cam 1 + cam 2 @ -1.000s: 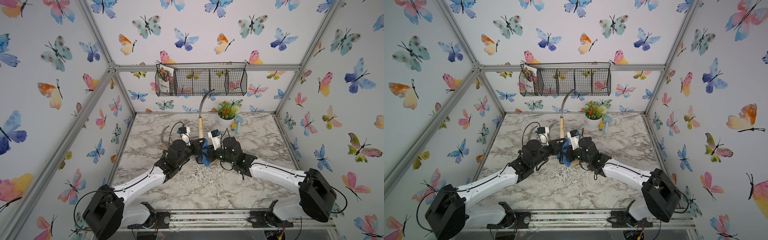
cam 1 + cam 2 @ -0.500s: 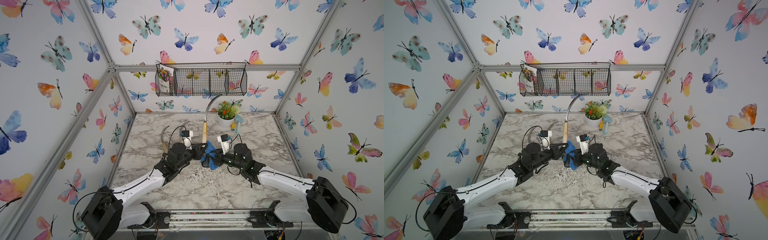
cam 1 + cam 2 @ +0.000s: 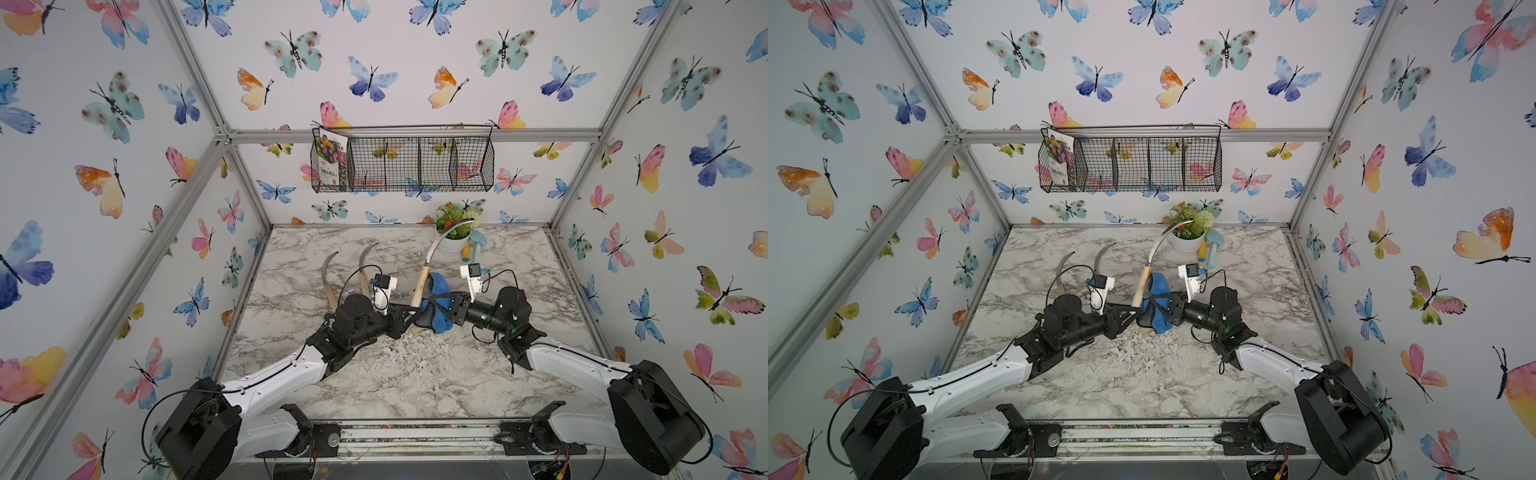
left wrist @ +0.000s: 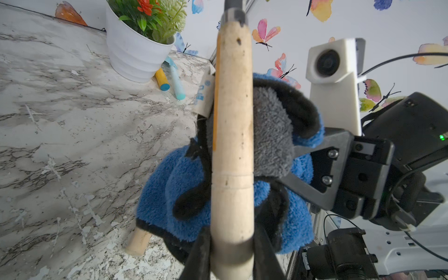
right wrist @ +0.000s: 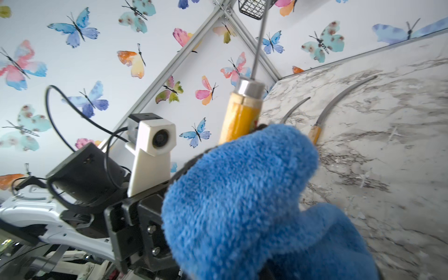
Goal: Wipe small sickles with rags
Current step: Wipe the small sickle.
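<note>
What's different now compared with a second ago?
The sickle gripped by the left pincer shifted toward the robot's right, leaning more, its blade tip now before the potted plant. The rag in the right pincer travelled with it. Nothing was grabbed or released. The two sickles lying on the table and the trowel stayed put.
</note>
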{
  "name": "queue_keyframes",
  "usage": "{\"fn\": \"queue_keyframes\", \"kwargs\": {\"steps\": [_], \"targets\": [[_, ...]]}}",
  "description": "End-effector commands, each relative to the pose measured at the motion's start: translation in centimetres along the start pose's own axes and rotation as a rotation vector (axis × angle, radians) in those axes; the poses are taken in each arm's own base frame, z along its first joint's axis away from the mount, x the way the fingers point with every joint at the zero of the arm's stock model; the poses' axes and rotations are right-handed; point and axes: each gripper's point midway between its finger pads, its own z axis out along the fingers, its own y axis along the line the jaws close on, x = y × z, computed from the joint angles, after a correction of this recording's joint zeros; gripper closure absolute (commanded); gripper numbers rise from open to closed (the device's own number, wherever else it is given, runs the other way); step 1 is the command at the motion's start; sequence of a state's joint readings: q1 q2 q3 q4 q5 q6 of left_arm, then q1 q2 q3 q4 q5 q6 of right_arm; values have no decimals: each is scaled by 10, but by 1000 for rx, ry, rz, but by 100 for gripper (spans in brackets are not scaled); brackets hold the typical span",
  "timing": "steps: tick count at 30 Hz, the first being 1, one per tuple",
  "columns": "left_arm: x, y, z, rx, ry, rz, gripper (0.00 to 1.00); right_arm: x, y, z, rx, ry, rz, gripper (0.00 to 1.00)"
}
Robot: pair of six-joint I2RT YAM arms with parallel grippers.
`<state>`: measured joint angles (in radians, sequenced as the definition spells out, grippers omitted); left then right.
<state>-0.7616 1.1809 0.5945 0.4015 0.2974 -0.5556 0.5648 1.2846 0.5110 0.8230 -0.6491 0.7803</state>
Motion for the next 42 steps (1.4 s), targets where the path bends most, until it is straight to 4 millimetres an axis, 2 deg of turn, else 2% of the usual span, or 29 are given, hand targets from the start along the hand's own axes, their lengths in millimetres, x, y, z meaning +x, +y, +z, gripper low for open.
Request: {"fn": "queue_keyframes", "kwargs": {"steps": [1,4,11,14,17,20,26,32,35,37,42], "targets": [[1,-13,7,61,24,61,100,0,22,1,-123,11,-6,98],[5,-13,9,63,34,74,100,-11,20,-2,-128,-42,3,98],[11,-24,4,77,36,90,100,-58,0,-17,-78,-135,5,98],[14,-26,5,81,43,93,100,-65,-7,-17,-62,-142,9,98],[14,-25,6,78,41,95,100,-58,-11,-12,-77,-96,27,98],[12,-23,9,62,38,100,100,-40,-13,-11,-118,-81,76,98],[-5,-18,16,4,7,109,100,6,7,-6,-166,-31,86,98],[-20,-23,20,-7,-15,114,100,29,15,-11,-165,-25,88,98],[-20,-24,22,0,-10,114,100,28,19,-13,-183,-31,82,98],[-16,-24,25,8,3,107,100,19,20,-11,-167,-49,65,98],[-3,-19,24,19,25,91,100,-15,19,-6,-104,-96,10,98]]}}
